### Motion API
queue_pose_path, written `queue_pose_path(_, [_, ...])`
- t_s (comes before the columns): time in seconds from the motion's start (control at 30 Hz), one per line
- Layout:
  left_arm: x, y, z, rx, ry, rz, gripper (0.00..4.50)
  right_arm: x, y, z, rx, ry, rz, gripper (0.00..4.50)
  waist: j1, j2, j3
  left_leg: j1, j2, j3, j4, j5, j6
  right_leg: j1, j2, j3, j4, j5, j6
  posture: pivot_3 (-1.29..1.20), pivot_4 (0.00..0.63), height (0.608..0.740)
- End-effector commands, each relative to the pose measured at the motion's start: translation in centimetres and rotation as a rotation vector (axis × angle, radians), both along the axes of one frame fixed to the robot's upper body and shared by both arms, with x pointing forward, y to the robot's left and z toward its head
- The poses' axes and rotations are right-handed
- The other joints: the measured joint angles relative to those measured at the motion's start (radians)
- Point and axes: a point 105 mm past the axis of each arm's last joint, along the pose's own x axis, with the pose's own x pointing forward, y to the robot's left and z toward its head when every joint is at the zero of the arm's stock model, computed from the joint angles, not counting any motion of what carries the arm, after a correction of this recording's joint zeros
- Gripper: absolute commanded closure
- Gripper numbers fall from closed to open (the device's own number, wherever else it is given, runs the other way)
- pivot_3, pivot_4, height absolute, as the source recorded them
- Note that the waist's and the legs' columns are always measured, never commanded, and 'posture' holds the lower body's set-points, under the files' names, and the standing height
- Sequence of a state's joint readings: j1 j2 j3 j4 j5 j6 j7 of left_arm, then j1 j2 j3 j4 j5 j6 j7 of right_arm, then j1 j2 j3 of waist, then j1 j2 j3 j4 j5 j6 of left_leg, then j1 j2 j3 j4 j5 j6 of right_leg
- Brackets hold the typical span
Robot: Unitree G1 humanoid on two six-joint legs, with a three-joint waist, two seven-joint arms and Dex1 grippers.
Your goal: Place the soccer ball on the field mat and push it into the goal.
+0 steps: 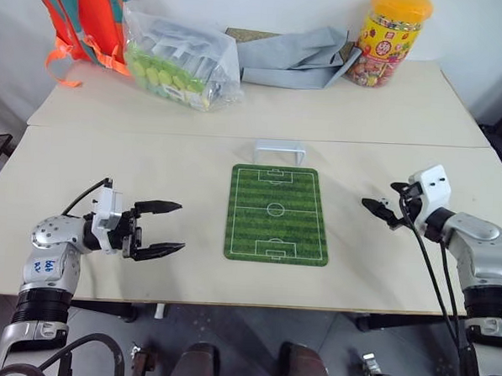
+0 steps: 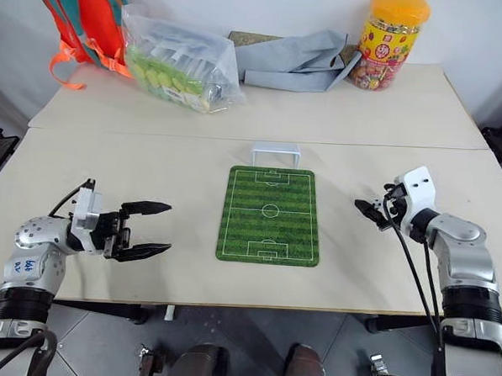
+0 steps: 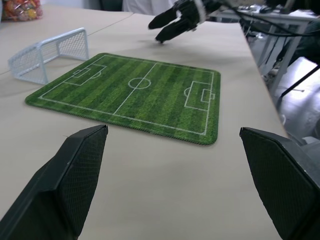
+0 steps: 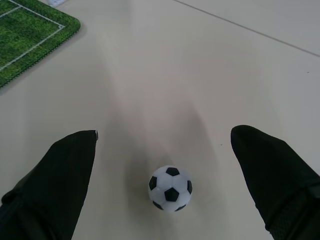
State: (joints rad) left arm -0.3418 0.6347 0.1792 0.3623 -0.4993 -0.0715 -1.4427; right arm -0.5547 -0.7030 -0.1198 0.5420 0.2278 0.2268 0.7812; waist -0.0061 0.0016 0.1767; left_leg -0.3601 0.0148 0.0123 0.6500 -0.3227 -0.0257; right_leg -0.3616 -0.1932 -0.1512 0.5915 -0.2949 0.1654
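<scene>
The right jaws [image 4: 165,145] stand released, with the soccer ball [image 4: 170,188] lying on the counter [image 4: 210,75] between their fingers, untouched. The left jaws [image 1: 169,229] also gape empty, facing the field mat [image 1: 277,215]; the goal [image 1: 279,151] stands at the mat's far edge.

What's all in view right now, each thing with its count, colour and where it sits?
soccer ball: one, white and black, on the bare table right of the mat, between the right tool's fingers
field mat: one, green, table centre
goal: one, white, just beyond the mat's far edge
table: one, beige
backpack: one, orange, far left
plastic bag: one, clear, green contents, beside the backpack
cloth: one, grey, far middle
candy jar: one, yellow, far right
left tool: open, left of the mat
right tool: open, around the ball
</scene>
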Motion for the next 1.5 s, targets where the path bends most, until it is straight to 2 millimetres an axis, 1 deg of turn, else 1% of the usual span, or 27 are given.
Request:
queue_pose_path(0.03, [-0.4, 0.3, 0.5, 0.016, -0.042, -0.003, 0.0, 0.4, -0.3, -0.2, -0.02, 0.008, -0.006, 0.01, -0.001, 0.0, 0.0, 0.0, 0.0, 0.0, 0.0, 0.0, 0.0, 0.0, 0.0, 0.0, 0.0, 0.0, 0.0, 0.0, 0.15, 0.74])
queue_pose_path(0.07, [-0.5, 0.4, 0.5, 0.016, -0.043, -0.001, 0.0, 0.3, -0.3, -0.4, -0.017, 0.022, 0.0, 0.3, -0.002, 0.0, 0.0, 0.0, 0.0, 0.0, 0.0, 0.0, 0.0, 0.0, 0.0, 0.0, 0.0, 0.0, 0.0, 0.0, 0.15, 0.74])
queue_pose_path(0.1, [-0.5, 0.4, 0.4, 0.016, -0.043, 0.003, 0.0, 0.3, -0.3, -0.4, -0.014, 0.02, 0.001, 0.39, -0.003, 0.0, 0.0, 0.0, 0.0, 0.0, 0.0, 0.0, 0.0, 0.0, 0.0, 0.0, 0.0, 0.0, 0.0, 0.0, 0.15, 0.74])
queue_pose_path(0.13, [-0.6, 0.5, 0.4, 0.017, -0.044, 0.008, 0.0, 0.2, -0.3, -0.3, -0.008, 0.017, 0.002, 0.58, -0.003, 0.0, 0.0, 0.0, 0.0, 0.0, 0.0, 0.0, 0.0, 0.0, 0.0, 0.0, 0.0, 0.0, 0.0, 0.0, 0.15, 0.74])
queue_pose_path(0.23, [-0.6, 0.7, 0.3, 0.021, -0.045, 0.029, 0.0, -0.3, -0.5, -0.1, 0.002, 0.012, 0.003, 1.61, -0.002, 0.0, 0.0, 0.0, 0.0, 0.0, 0.0, 0.0, 0.0, 0.0, 0.0, 0.0, 0.0, 0.0, 0.0, 0.0, 0.15, 0.74])
queue_pose_path(0.43, [-0.7, 0.4, 0.0, 0.02, -0.042, 0.022, 0.0, -1.0, -0.9, -0.8, 0.003, 0.022, -0.01, 3.6, 0.003, 0.0, 0.0, 0.0, 0.0, 0.0, 0.001, 0.0, 0.0, 0.001, 0.0, 0.0, 0.0, 0.0, 0.0, 0.0, 0.15, 0.74])
queue_pose_path(0.5, [-0.7, 0.1, 0.1, 0.015, -0.045, 0.017, 0.0, -1.0, -0.8, -0.8, 0.005, 0.017, -0.011, 3.64, 0.002, 0.0, 0.0, 0.0, 0.0, 0.0, 0.001, 0.0, 0.0, 0.001, 0.0, 0.0, 0.0, 0.0, 0.0, 0.0, 0.15, 0.74])
queue_pose_path(0.6, [-0.8, -0.4, 0.1, 0.007, -0.047, -0.004, 0.0, -1.0, -0.3, 0.2, -0.011, -0.024, 0.002, 3.64, 0.002, 0.0, 0.0, 0.0, 0.0, 0.0, 0.001, 0.0, 0.0, 0.0, 0.0, 0.0, 0.0, 0.0, 0.0, 0.0, 0.15, 0.74])
queue_pose_path(0.7, [-0.9, -0.9, -0.1, 0.012, -0.046, -0.027, 0.0, -1.2, 1.7, 1.6, -0.017, -0.053, 0.046, 3.64, 0.002, 0.0, 0.0, 0.0, 0.0, 0.0, 0.001, 0.0, 0.0, 0.0, 0.0, 0.0, 0.0, 0.0, 0.0, 0.0, 0.15, 0.74])
queue_pose_path(0.73, [-0.9, -1.1, -0.2, 0.011, -0.049, -0.032, 0.0, -1.5, 3.6, 2.3, -0.021, -0.054, 0.111, 3.64, 0.002, 0.0, 0.0, 0.0, 0.0, 0.0, 0.001, 0.0, 0.0, 0.0, 0.0, 0.0, 0.0, 0.0, 0.0, 0.0, 0.15, 0.74])
queue_pose_path(0.77, [-0.9, -1.3, -0.2, 0.009, -0.051, -0.035, 0.0, -1.9, 5.0, 2.7, -0.026, -0.052, 0.155, 3.64, 0.0, 0.0, 0.0, 0.0, 0.0, 0.0, 0.001, 0.0, 0.0, 0.0, 0.0, 0.0, 0.001, 0.0, 0.0, 0.0, 0.15, 0.74])
queue_pose_path(0.83, [-0.8, -1.4, -0.2, 0.001, -0.069, -0.025, 0.0, -3.1, 8.8, 3.5, -0.019, -0.042, 0.269, 3.64, -0.006, 0.0, 0.0, 0.0, 0.0, 0.0, 0.001, 0.0, 0.0, -0.001, 0.0, 0.001, 0.001, 0.0, 0.0, 0.0, 0.15, 0.74])
queue_pose_path(0.87, [-0.7, -1.4, -0.2, -0.001, -0.074, -0.021, 0.0, -3.5, 9.8, 3.6, -0.019, -0.036, 0.298, 3.64, -0.008, 0.0, 0.0, 0.0, 0.001, 0.0, 0.001, 0.0, 0.0, -0.001, 0.001, 0.001, 0.001, 0.0, 0.0, 0.0, 0.15, 0.74])
queue_pose_path(0.93, [-0.6, -1.4, -0.5, 0.004, -0.076, -0.019, 0.0, -4.6, 12.3, 3.7, -0.026, -0.014, 0.39, 3.64, -0.007, 0.0, 0.0, 0.0, 0.002, 0.0, 0.001, 0.0, 0.0, -0.001, 0.002, 0.0, 0.001, 0.0, 0.0, 0.0, 0.15, 0.74])
queue_pose_path(0.97, [-0.8, -1.4, -0.7, 0.01, -0.073, -0.019, 0.0, -5.4, 14.4, 3.7, -0.024, 0.004, 0.459, 3.64, -0.006, 0.0, 0.0, 0.0, 0.001, 0.0, 0.001, 0.0, 0.0, -0.001, 0.002, 0.001, 0.001, 0.0, 0.0, 0.0, 0.15, 0.74])
queue_pose_path(1.03, [-1.2, -1.2, -1.3, 0.022, -0.065, -0.017, 0.0, -6.8, 17.6, 3.6, -0.029, 0.028, 0.57, 3.64, -0.004, 0.0, 0.0, -0.001, 0.001, 0.0, 0.001, 0.0, 0.0, -0.001, 0.001, 0.001, 0.001, 0.0, 0.0, 0.0, 0.15, 0.74])
queue_pose_path(1.1, [-1.4, -0.9, -1.7, 0.036, -0.058, 0.0, 0.0, -8.0, 19.9, 3.2, -0.044, 0.04, 0.659, 3.64, -0.004, 0.0, 0.0, -0.001, 0.001, 0.0, 0.001, 0.0, -0.001, -0.003, 0.002, 0.001, 0.001, 0.0, 0.0, 0.0, 0.15, 0.74])
queue_pose_path(1.13, [-1.5, -0.7, -1.8, 0.035, -0.056, 0.014, 0.0, -8.4, 20.7, 3.0, -0.048, 0.046, 0.689, 3.64, -0.003, 0.0, 0.0, -0.002, 0.001, 0.0, 0.001, 0.0, -0.001, -0.004, 0.002, 0.001, 0.002, 0.0, 0.0, 0.0, 0.15, 0.74])
queue_pose_path(1.23, [-1.5, -0.1, -1.9, 0.021, -0.05, 0.056, 0.0, -8.7, 21.6, 2.2, -0.063, 0.064, 0.72, 3.64, 0.003, 0.0, 0.0, -0.012, 0.001, 0.0, 0.006, 0.0, -0.001, -0.012, 0.002, 0.001, 0.004, 0.001, -0.001, 0.0, 0.15, 0.74])
queue_pose_path(1.3, [-1.8, 0.1, -2.3, 0.024, -0.043, 0.068, 0.0, -8.8, 21.8, 1.5, -0.083, 0.076, 0.739, 3.64, 0.007, -0.001, 0.0, -0.012, 0.001, 0.0, 0.006, 0.0, 0.0, -0.012, 0.002, 0.001, 0.004, 0.001, -0.001, 0.0, 0.15, 0.74])
queue_pose_path(1.37, [-2.3, 0.5, -2.8, 0.031, -0.031, 0.079, 0.0, -9.2, 22.0, 0.4, -0.123, 0.1, 0.776, 3.64, 0.004, -0.001, 0.0, -0.012, 0.001, 0.0, 0.007, 0.0, 0.0, -0.012, 0.002, 0.001, 0.005, 0.001, -0.001, 0.0, 0.15, 0.74])
queue_pose_path(1.43, [-2.4, 0.6, -3.0, 0.03, -0.03, 0.088, 0.0, -9.3, 22.0, 0.0, -0.134, 0.114, 0.792, 3.64, 0.002, -0.001, 0.0, -0.012, 0.001, 0.0, 0.007, 0.0, 0.0, -0.012, 0.002, 0.002, 0.005, 0.001, -0.001, 0.0, 0.15, 0.74])
queue_pose_path(1.5, [-2.2, 0.6, -2.8, 0.028, -0.037, 0.089, 0.0, -9.0, 21.4, -0.4, -0.141, 0.122, 0.779, 3.64, 0.002, -0.001, 0.0, -0.012, 0.001, 0.0, 0.007, 0.0, 0.0, -0.012, 0.002, 0.002, 0.005, 0.001, -0.001, 0.0, 0.15, 0.74])
